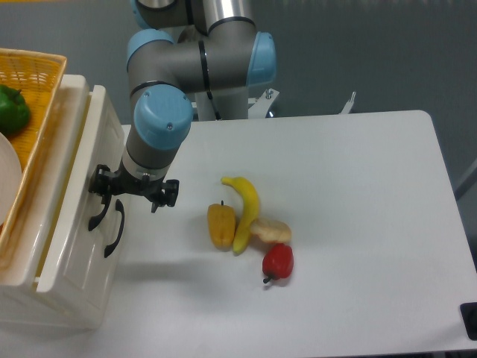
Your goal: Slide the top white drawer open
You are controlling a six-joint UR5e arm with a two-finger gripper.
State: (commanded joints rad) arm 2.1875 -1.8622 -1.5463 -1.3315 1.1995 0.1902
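The top white drawer (73,190) sits at the left edge of the table, glossy cream, its panelled front pulled a little way out from the cabinet body. Its black curved handle (95,218) hangs on that front. My gripper (106,195) comes down from the grey and blue arm and is open at the upper end of this handle. The fingertips are partly hidden behind the gripper body. Below it, the lower drawer front (86,280) carries its own black handle (115,235), untouched.
A yellow wicker basket (33,82) on the cabinet holds a green pepper (11,108) and a white plate (6,186). On the table (358,224) lie a banana (246,205), a yellow pepper (220,225), a red pepper (278,261) and a pale piece (273,232).
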